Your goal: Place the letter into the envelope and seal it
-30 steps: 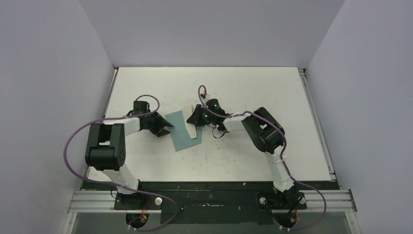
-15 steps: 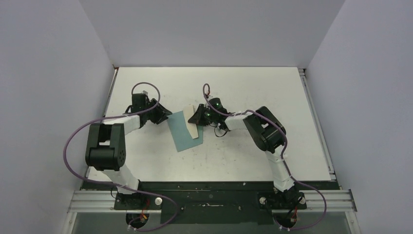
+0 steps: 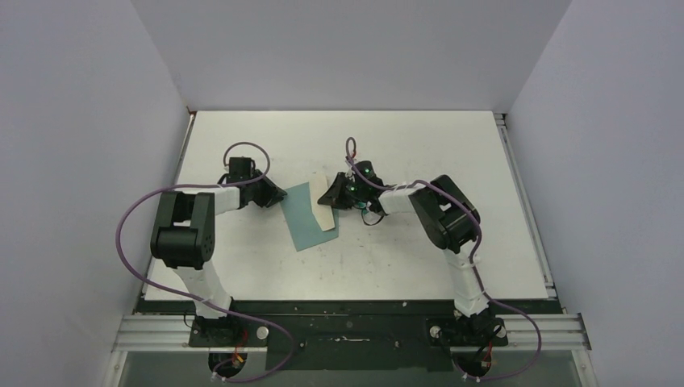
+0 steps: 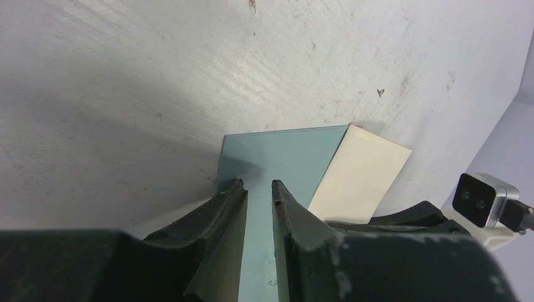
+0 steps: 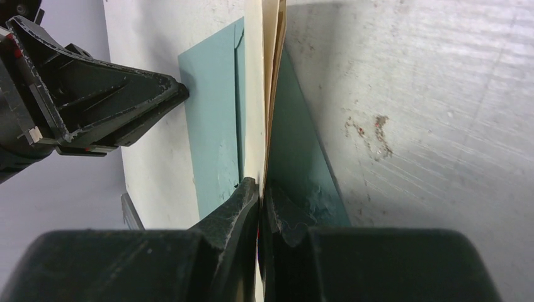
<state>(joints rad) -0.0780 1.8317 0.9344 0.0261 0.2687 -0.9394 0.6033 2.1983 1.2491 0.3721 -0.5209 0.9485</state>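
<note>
1. So, R gripper (image 5: pixel 260 184): fingers pressed together, clamped on the near edge of the letter (image 5: pixel 255 94); sheet seen edge-on, running straight away from the tips.
2. Same view: teal of the envelope (image 5: pixel 214 107) shows on both sides of the sheet; flat & pale on one side, darker & shadowed on the other; whether the sheet sits inside the pocket, can't tell.
3. L gripper (image 4: pixel 258 184): fingers a narrow slit apart, teal visible thru the gap; tips at the envelope's left edge, on or just over it; contact can't be judged; nothing seen pinched betw. them.
4. L wrist view: cream letter sticks out past the envelope's far side as a slanted strip; R gripper's dark body just beside it.
5. Top view: grippers face each other across the envelope; L at its far-left corner, R at its right long side, nr the far end.
6. Envelope lies flat approx mid-desk (image 3: pixel 419 145), a bit left of centre, long sides tilted; letter shows as a pale strip along its right long side, w/ a bit poking past the far short edge.
7. Desk top: white, scuffed, small dark marks.
</note>
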